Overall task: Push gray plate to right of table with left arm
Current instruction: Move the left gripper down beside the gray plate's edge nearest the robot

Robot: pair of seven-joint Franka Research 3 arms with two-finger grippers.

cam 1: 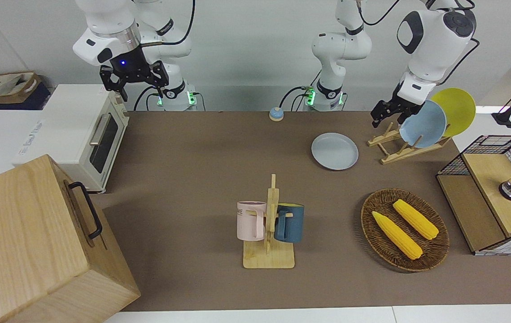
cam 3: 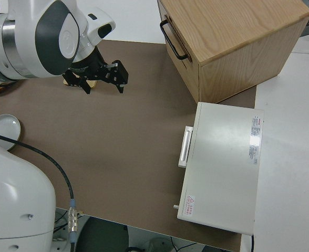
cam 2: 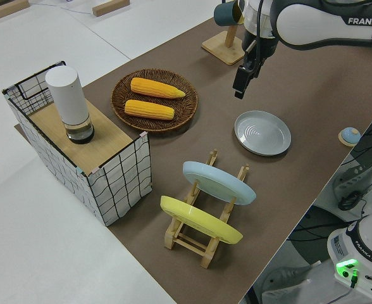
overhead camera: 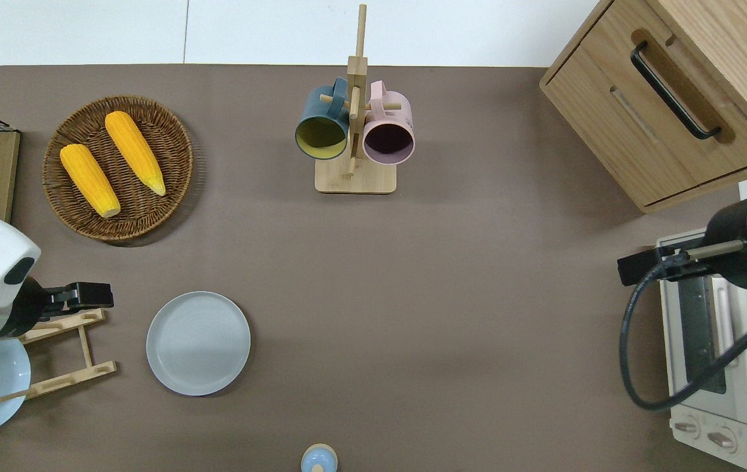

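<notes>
Approach step: the left pincer (overhead camera: 101, 296), seemingly closed and empty, hangs over the wooden rack (overhead camera: 61, 354), at ten o'clock off the round pale-gray plate (overhead camera: 198, 343); next it must drop beside the rim.

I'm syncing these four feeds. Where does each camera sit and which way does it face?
Front: across the table, facing both arms.
Overhead: straight down; left gripper over the wooden rack, beside the gray plate.
Left side: raised at the left arm's end, looking along the table; left arm shows.
Right side: above the parked right arm, toward the toaster oven.
Front, overhead and left side views share the gray plate.
</notes>
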